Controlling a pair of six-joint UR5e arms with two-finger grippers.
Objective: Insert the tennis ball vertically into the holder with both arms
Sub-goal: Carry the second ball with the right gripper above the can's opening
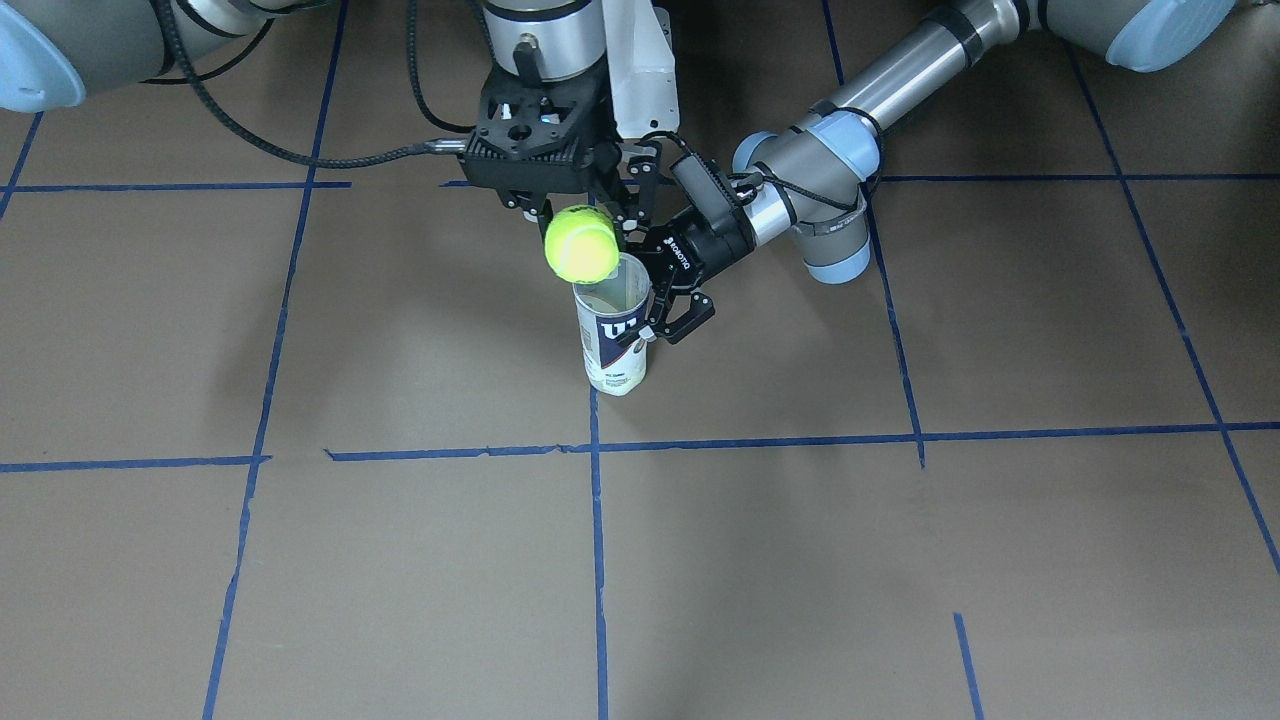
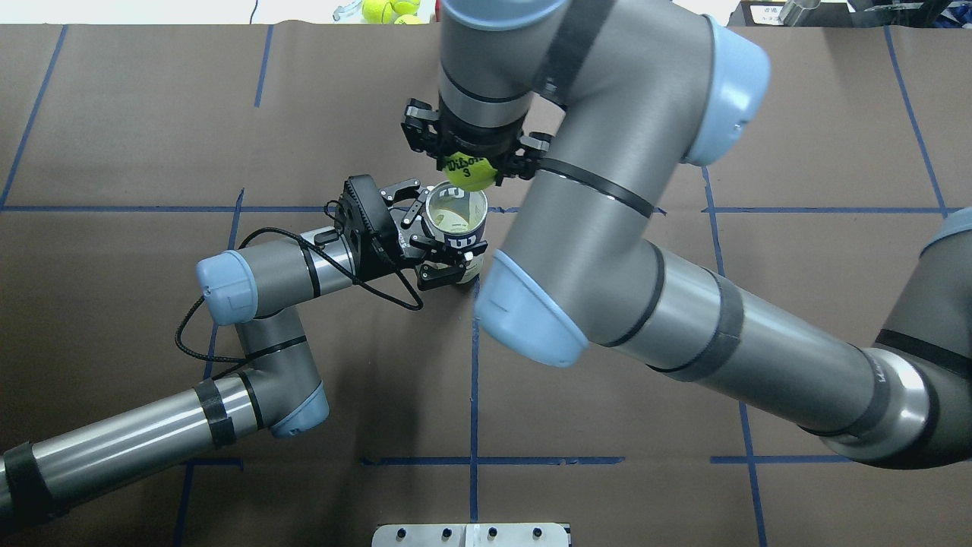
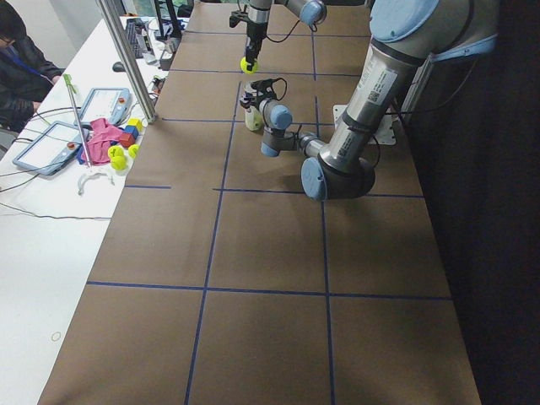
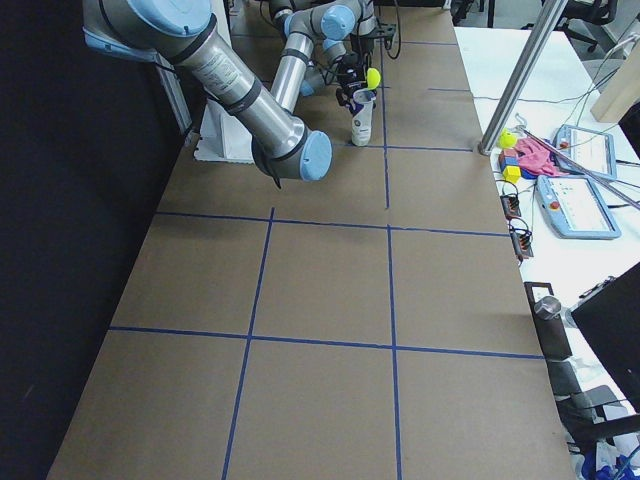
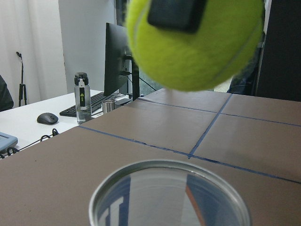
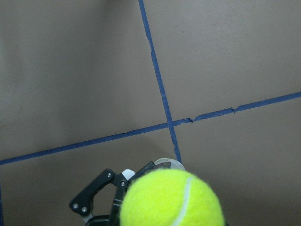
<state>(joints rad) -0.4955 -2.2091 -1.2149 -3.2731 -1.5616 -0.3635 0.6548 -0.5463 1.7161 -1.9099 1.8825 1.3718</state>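
Ball (image 2: 467,169), lettered "Wilson 3", pinched in the right tool (image 1: 583,215), just above the can (image 1: 612,345) at its rim away from the robot, not yet inside. Can upright, mouth open, navy "W" label, clasped by the left tool (image 2: 440,237) marked "ROBOTIQ". It stands mid-counter (image 1: 400,560) on blue tape (image 1: 598,520), well clear of the edges.

Brown paper (image 1: 400,560) covers the table (image 4: 300,400), gridded with blue tape (image 1: 598,560). Beside it runs a white desk (image 3: 34,253) (two tablets (image 3: 49,145) lie there), with a monitor (image 5: 115,56), keyboard (image 5: 87,106), mouse (image 5: 47,117) and bottle (image 5: 81,96) before a white wall (image 5: 80,37).
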